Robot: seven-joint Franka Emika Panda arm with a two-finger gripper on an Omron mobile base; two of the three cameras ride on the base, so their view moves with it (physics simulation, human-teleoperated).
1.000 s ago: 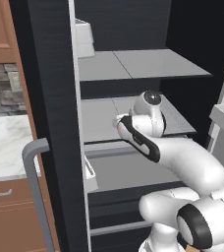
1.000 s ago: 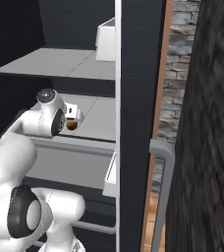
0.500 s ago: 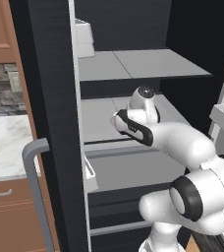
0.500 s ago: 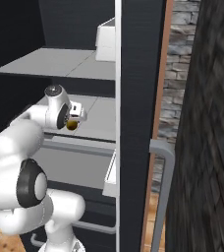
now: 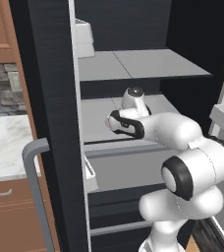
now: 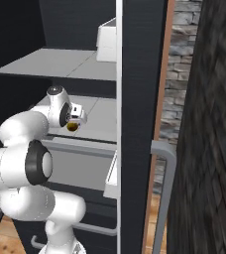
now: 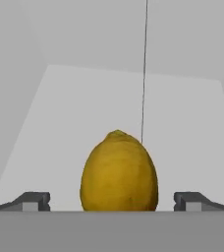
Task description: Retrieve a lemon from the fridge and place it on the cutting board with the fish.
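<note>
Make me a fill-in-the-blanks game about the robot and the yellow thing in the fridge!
1. The small round yellow lemon sits on a grey-white ____ inside the tall black fridge.
2. The end effector has its two dark fingertips spread ____, one on each side of the lemon.
3. The fridge door is ____.
4. The arm reaching into the fridge is coloured ____.

Missing words: shelf; open; open; white
</note>
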